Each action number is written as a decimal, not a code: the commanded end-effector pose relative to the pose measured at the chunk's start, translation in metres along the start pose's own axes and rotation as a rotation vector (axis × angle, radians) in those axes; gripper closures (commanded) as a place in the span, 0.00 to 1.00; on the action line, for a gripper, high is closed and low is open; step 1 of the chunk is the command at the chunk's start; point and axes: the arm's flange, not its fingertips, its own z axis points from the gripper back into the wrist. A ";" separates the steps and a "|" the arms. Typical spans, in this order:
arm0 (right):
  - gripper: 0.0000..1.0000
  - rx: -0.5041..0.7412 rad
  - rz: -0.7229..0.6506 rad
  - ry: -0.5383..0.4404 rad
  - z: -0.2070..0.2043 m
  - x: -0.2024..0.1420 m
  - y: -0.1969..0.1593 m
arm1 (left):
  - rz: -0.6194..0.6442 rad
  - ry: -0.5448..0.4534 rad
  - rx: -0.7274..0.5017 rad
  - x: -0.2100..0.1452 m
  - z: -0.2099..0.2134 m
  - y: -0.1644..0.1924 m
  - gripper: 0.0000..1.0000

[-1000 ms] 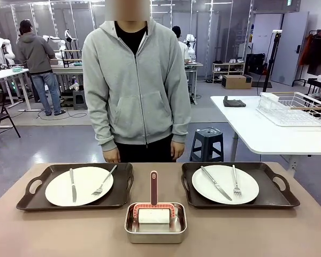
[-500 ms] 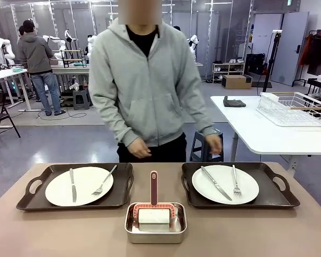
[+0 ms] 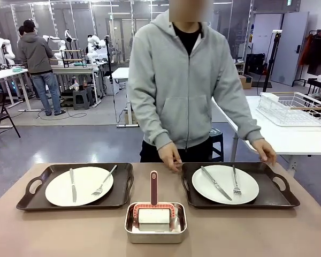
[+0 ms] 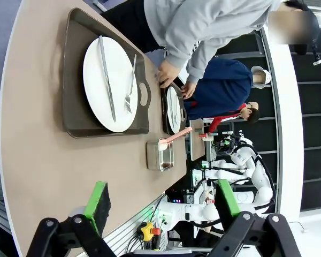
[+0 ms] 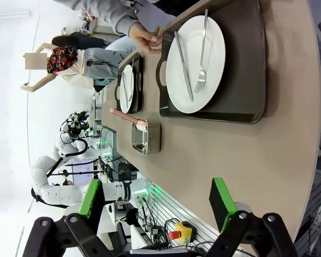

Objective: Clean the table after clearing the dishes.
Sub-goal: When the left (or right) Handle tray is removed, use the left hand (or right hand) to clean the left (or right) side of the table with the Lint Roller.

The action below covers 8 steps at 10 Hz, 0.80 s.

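The tan table (image 3: 69, 230) holds two dark trays. On the left tray (image 3: 124, 182) lies a white plate (image 3: 79, 186) with a knife and a fork. The right tray (image 3: 273, 197) carries a like plate (image 3: 225, 184), and the person's hands (image 3: 170, 157) (image 3: 265, 152) rest at its far corners. My left gripper (image 4: 163, 201) hangs open over the table's near edge, facing the left tray (image 4: 75, 69). Over the right end, my right gripper (image 5: 156, 201) is open too, looking at the right plate (image 5: 195, 64) and a hand (image 5: 144, 37) at the tray's handle.
A silver metal pan (image 3: 155, 231) sits at the front centre between the trays, holding a pink-handled roller (image 3: 153, 188) with a white roll. A white table with a wire rack (image 3: 294, 110) stands behind at the right.
The person has stepped to the picture's right and lowered both hands to the far edge of the right tray. Trays, plates and pan have not moved.
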 end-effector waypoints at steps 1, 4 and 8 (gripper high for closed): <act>0.00 0.000 0.004 -0.002 0.001 0.000 0.001 | -0.007 0.000 -0.003 -0.002 0.001 0.001 0.00; 0.00 0.000 0.004 -0.002 0.001 0.000 0.001 | -0.007 0.000 -0.003 -0.002 0.001 0.001 0.00; 0.00 0.000 0.004 -0.002 0.001 0.000 0.001 | -0.007 0.000 -0.003 -0.002 0.001 0.001 0.00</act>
